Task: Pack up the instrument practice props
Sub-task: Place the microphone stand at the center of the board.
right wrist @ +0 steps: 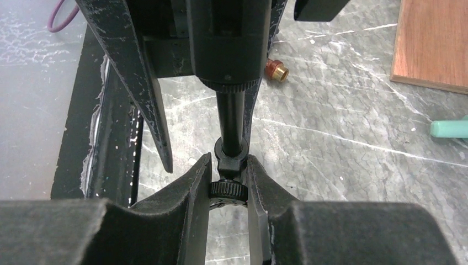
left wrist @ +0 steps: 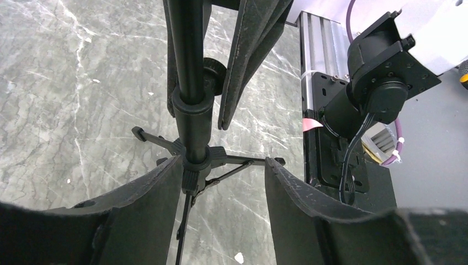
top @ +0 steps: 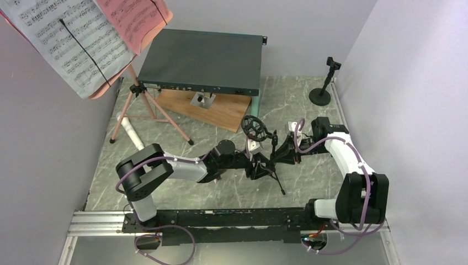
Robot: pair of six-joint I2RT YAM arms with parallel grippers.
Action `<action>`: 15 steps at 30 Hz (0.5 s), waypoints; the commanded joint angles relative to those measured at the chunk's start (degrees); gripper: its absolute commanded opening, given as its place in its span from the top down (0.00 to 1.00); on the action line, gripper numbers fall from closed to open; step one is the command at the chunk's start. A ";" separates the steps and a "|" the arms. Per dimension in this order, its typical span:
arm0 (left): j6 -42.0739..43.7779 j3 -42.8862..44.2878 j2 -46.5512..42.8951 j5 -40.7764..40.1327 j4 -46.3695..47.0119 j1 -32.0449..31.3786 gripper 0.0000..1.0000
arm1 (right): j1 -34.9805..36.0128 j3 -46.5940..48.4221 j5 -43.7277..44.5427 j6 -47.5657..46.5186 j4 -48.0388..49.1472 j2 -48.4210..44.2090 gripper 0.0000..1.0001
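Top view: one pink music stand (top: 105, 89) back-left on the counter (top: 309, 182), carrying two pages, one white page (top: 66, 38) and one pink page (top: 135, 22). One white microphone (top: 131, 133) lies by its legs. Two black mounts: tripod mic mount (top: 253, 128) mid-counter between both arms, round-base mic mount (top: 320, 96) back-right. One grey box (top: 204, 58), top closed, contents not visible, over a wooden board (top: 221, 113).

Left wrist: left end effector (left wrist: 223, 161) spread, fingers straddling the tripod pole, not clamping.

Right wrist: right end effector (right wrist: 229, 160) clamped on the tripod mount's thin stem at a knurled knob. One mint microphone (right wrist: 450, 128) at the frame edge.
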 commanded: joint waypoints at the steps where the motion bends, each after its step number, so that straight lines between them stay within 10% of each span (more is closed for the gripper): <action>1: 1.11 -1.19 -5.05 0.43 1.07 -0.24 0.37 | 0.16 -0.51 0.92 -0.18 1.98 -2.72 1.00; 15: 3.18 -13.00 -23.83 -8.40 -13.63 0.09 0.17 | -6.51 4.62 -4.82 4.20 1.97 -6.17 1.00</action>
